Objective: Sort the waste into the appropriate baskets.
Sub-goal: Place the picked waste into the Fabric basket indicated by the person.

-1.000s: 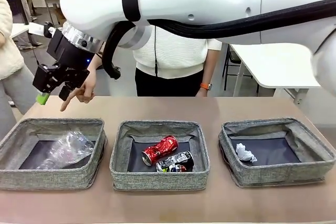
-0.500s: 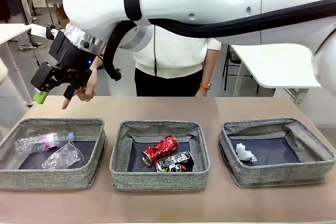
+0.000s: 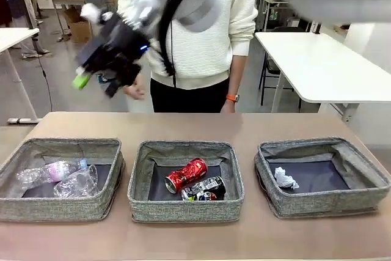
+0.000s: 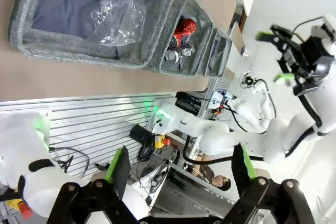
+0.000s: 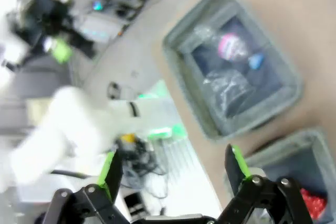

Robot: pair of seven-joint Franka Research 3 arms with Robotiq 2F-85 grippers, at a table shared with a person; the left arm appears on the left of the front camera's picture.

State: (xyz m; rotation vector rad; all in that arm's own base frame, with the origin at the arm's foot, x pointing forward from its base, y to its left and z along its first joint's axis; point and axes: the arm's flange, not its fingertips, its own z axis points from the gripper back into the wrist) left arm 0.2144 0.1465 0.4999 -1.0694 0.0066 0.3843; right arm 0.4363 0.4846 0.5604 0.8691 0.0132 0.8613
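Note:
Three grey woven baskets stand in a row. The left basket (image 3: 61, 146) holds a clear plastic bottle (image 3: 46, 172) with a pink label and a clear plastic cup (image 3: 76, 183). In the middle basket (image 3: 183, 212) lie a crushed red can (image 3: 186, 174) and a black-and-silver can (image 3: 204, 189). A white paper wad (image 3: 285, 178) sits in the right basket (image 3: 324, 146). My right gripper (image 3: 96, 85) hangs open and blurred, high behind the left basket, holding nothing. Its own view shows the jaws (image 5: 171, 156) apart over the bottle (image 5: 231, 45) and cup (image 5: 228, 87). My left gripper (image 4: 178, 153) is open and empty, off the table's left end.
A person in a white sweater stands at the far side, one hand (image 3: 137, 93) low near my right gripper. A white table (image 3: 324, 59) stands at the back right. Bare tabletop runs behind and in front of the baskets.
My right gripper has risen and swung right, away from over the left basket, with its jaws now fully apart. The bottle has come to rest in the left basket beside the cup.

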